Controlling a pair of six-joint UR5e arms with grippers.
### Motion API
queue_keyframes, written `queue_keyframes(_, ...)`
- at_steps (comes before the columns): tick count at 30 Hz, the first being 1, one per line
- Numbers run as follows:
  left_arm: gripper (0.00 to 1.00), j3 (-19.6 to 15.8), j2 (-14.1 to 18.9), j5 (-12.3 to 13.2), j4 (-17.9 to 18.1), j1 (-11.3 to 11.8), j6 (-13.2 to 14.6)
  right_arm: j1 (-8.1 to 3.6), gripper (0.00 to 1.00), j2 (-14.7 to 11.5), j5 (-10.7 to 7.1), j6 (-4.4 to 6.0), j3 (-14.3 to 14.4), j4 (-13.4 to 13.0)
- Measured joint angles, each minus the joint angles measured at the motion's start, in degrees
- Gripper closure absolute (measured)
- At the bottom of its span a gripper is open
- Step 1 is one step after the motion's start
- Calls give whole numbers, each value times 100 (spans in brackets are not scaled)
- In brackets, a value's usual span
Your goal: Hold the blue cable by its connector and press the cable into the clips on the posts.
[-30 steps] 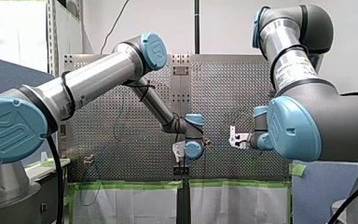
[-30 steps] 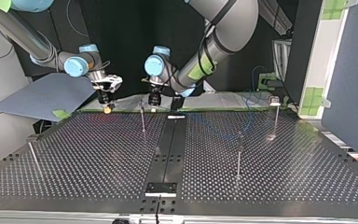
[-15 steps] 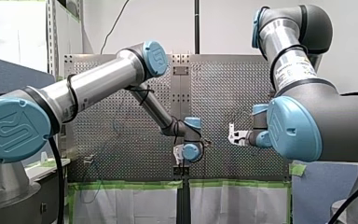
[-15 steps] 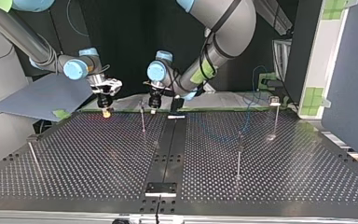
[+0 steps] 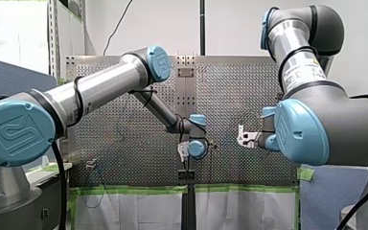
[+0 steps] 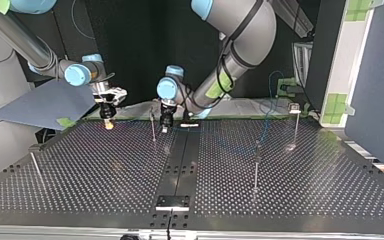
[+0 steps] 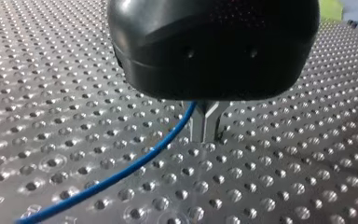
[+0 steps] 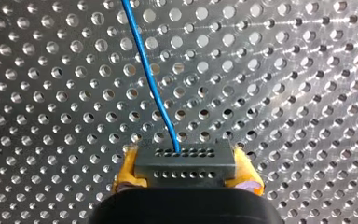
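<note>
Left jaws lowered toward table (image 7: 51, 70), pinching blue cable (image 7: 135, 163), right jaws clamping its connector (image 8: 185, 163)

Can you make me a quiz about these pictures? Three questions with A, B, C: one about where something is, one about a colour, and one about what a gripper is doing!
1. In the top view, where are the left gripper and the right gripper?
A. Over the table's far end.
B. At its near edge.
C. Down on the floor.

2. What colour is the cable?
A. Red.
B. Blue.
C. Green.

3. What is the right gripper doing?
A. Wide open, empty.
B. Shut on the connector.
C. Holding a spoon.

Answers:
1 A: both hang above the far rows of holes.
2 B: the right wrist view shows a blue line leaving the connector.
3 B: its yellow pads press the connector's two sides.
</note>
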Motion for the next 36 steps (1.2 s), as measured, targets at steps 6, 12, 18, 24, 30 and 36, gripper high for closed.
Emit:
queue_keyframes(6, 100, 21, -1, -6, -142, 16, 131, -26, 100, 5, 0, 10, -2, -24)
queue_keyframes(12, 84, 21, 0, -55, -286, 18, 257, -45, 100, 6, -7, 32, -11, -50)
queue_keyframes(18, 37, 22, 0, -69, -406, -1, 482, -49, 100, 6, -39, 42, -18, -51)
queue_keyframes(24, 0, 24, 6, -147, -567, -22, 770, -49, 100, 6, -49, 43, -19, -36)
queue_keyframes(30, 0, 24, 7, -192, -858, -26, 960, -46, 100, 6, -52, 44, -17, -23)
queue_keyframes(36, 0, 23, 60, -197, -1136, -42, 1006, -45, 100, 6, -50, 43, -14, -3)
